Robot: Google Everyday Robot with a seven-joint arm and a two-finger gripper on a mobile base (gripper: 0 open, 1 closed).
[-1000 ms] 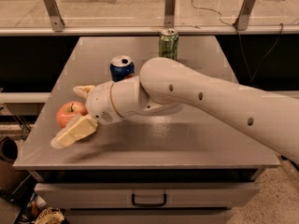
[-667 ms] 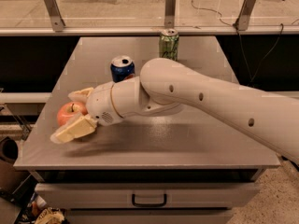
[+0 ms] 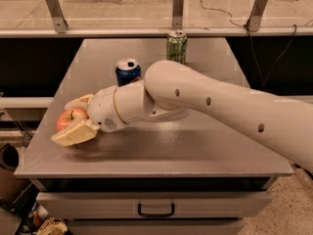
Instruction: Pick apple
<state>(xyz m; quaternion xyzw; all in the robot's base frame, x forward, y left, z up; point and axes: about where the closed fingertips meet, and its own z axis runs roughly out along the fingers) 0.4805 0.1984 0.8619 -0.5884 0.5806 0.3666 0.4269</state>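
The apple (image 3: 68,118), red-pink with a short stem, sits at the left edge of the grey table (image 3: 161,148). My gripper (image 3: 64,122) reaches in from the right and holds the apple between its two pale fingers. One finger (image 3: 74,133) presses on the apple's near side and the other (image 3: 78,102) lies against its far side. The apple seems to rest on the table surface. My white arm (image 3: 205,102) crosses the table from the right.
A blue soda can (image 3: 128,71) stands just behind my wrist. A green soda can (image 3: 176,46) stands at the table's back edge. The table's left edge is right beside the apple. A drawer with a handle (image 3: 155,210) sits under the tabletop.
The near finger has moved in against the apple and the gripper has closed on it. The arm has barely shifted. The cans have not moved.
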